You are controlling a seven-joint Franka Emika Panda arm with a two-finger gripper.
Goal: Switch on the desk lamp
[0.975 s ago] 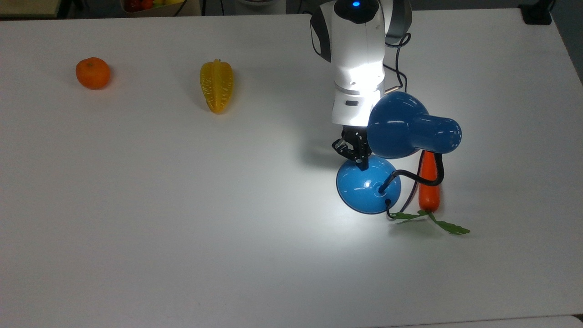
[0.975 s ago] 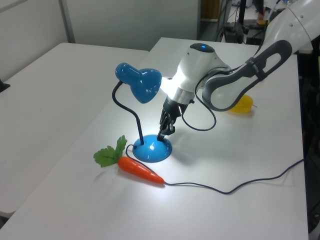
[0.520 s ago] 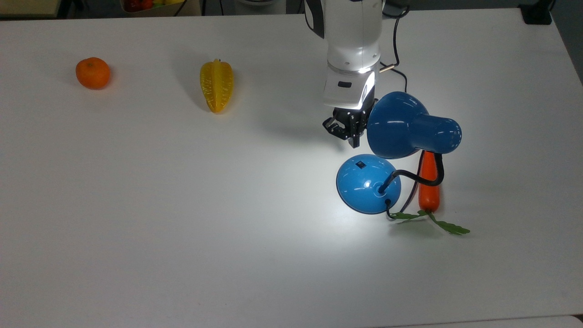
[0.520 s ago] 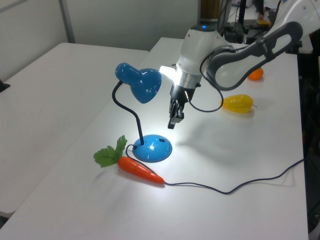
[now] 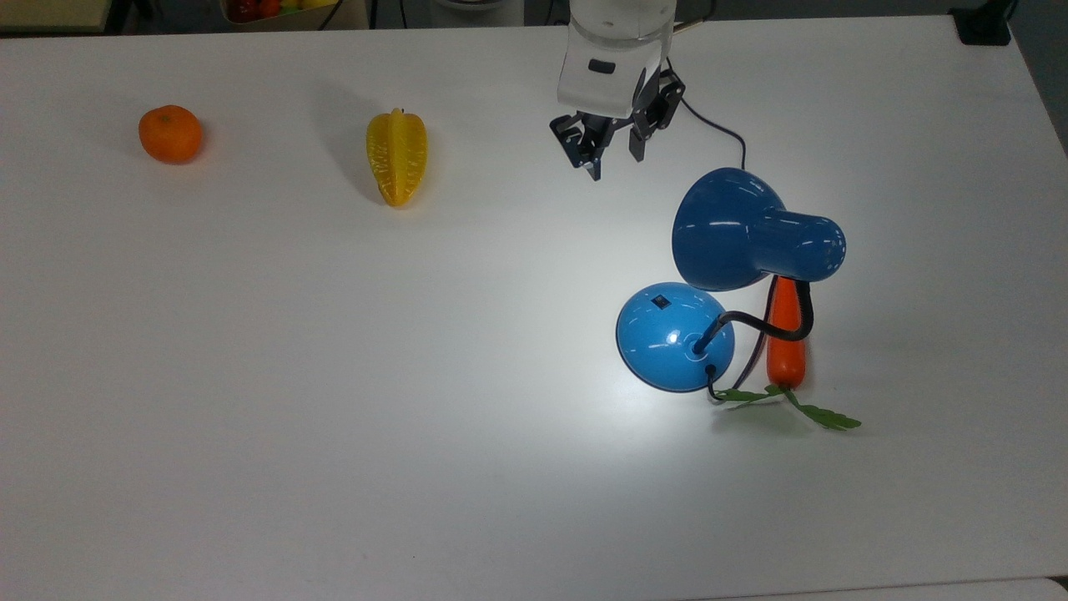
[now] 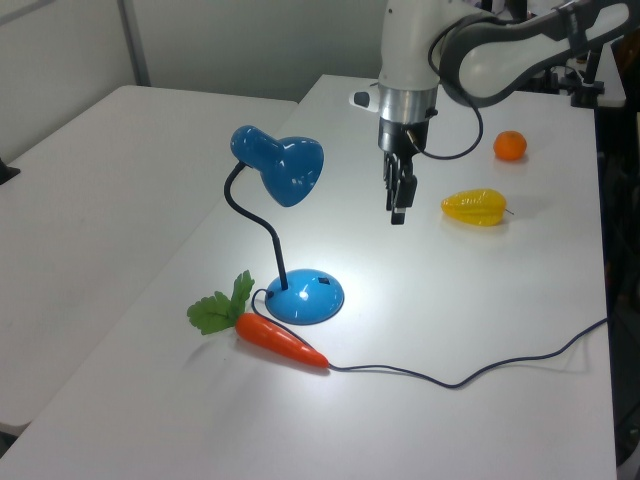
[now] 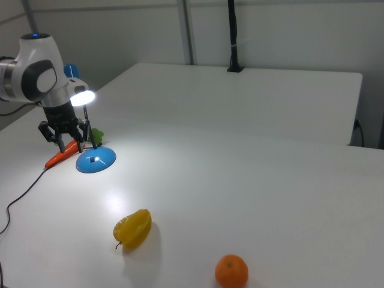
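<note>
Since the earlier frame my claw (image 5: 613, 165) rises off the desk lamp (image 5: 676, 335), fingers apart, apparently empty. Lamp stands lit on the desk (image 5: 334, 376), beside a carrot (image 5: 786, 351).

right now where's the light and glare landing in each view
Top view: the desk lamp throws a bright pool on the table around its base, with glints on its shade. Left view: the same pool lies around the lamp base. Right view: the lit shade mouth glares white.
</note>
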